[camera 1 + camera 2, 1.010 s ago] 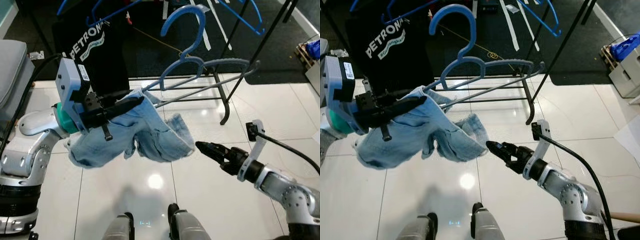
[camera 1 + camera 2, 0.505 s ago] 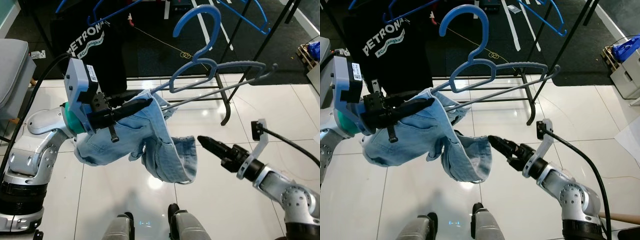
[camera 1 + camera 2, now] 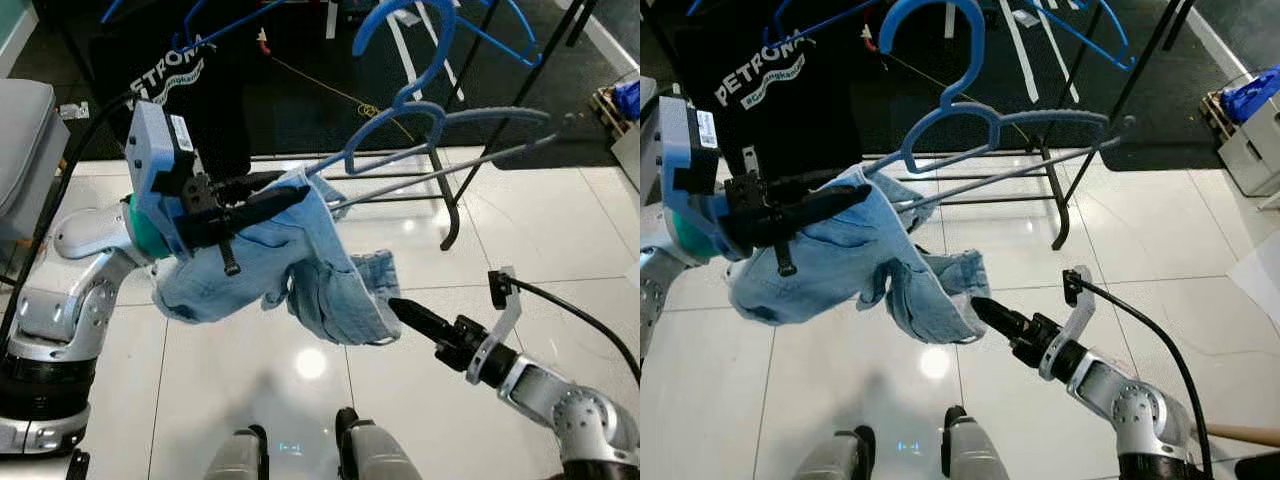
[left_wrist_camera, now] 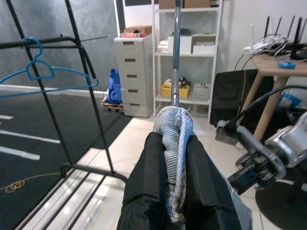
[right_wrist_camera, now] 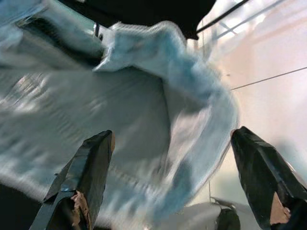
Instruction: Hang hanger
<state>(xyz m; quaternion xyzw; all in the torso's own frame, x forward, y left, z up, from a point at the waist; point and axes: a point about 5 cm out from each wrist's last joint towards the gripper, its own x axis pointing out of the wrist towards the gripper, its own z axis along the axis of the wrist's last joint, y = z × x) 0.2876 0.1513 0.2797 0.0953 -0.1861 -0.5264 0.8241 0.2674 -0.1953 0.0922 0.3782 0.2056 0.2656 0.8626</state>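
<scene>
Left eye view, setting: robot stands on glossy white tile before a black clothes rack; dark mat beyond it.

Left gripper: raised at chest height, fingers clamped on one end of the blue hanger. Left wrist view shows both black fingers pinched tight on a grey fabric-wrapped bar.

Hanger position: held in the air, tilted, its hook pointing up toward the rack top but not yet over any rail. Far end sticks out to the robot's right, near the rack's upright.

Garment: pale denim shorts draped over the hanger's near end, bunched and sagging below the left gripper.

Right gripper: low, at the denim's right-hand edge. Right wrist view shows its fingers spread wide, cloth between them, nothing clasped.

Risk, slip: denim sits lopsided at one end; tilting the hanger further could slide it off.

Risk, snag: long far end may strike the rack upright on the lift.

Risk, hook miss: one-end grip gives poor control of hook angle.

Count: one held hanger, at least two other blue hangers on the rack, one black printed shirt hanging, one pair of shorts, two grippers.
</scene>
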